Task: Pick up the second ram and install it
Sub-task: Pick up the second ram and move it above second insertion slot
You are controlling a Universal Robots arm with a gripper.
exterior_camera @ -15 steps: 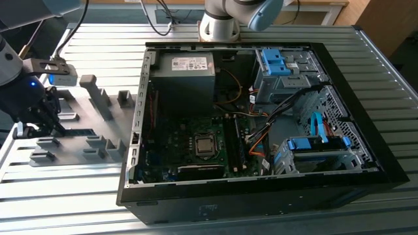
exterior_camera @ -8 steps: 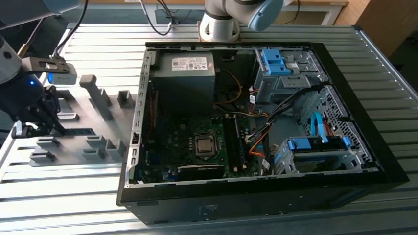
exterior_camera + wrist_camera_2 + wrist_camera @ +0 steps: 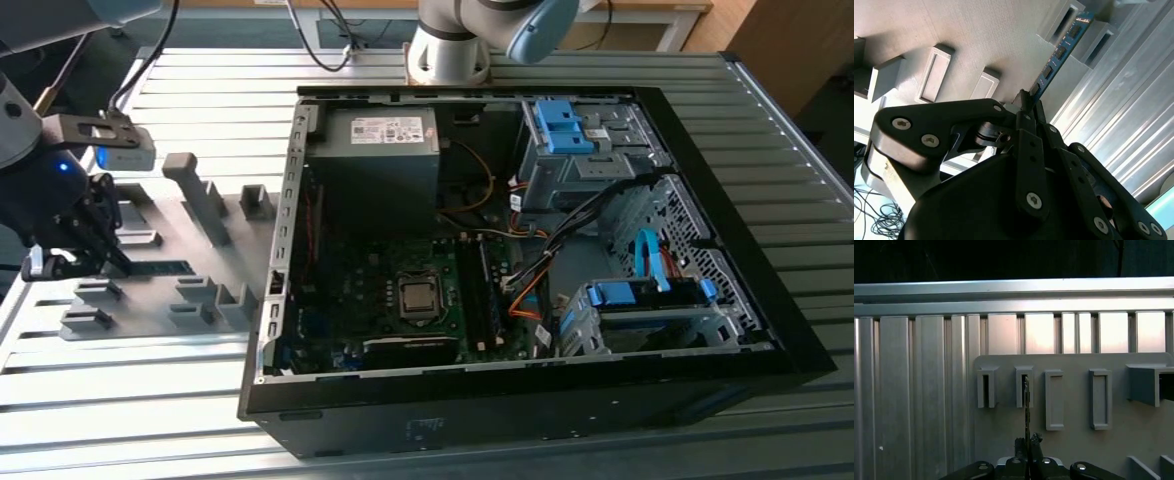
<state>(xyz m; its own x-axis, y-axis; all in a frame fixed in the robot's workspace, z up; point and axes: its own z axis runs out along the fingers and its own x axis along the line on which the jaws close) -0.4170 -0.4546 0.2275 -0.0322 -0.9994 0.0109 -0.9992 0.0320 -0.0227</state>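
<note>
Fingers grip second ram just above holder.

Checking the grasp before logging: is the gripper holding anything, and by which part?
The gripper pinches the second ram by its middle; the far end is just above a grey holder block's slot.

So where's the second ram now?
Just above the grey holder plate at the exterior view's left, the thin blue circuit-board strip has its far end by grey slotted blocks, its middle clamped in the pincer.
</note>
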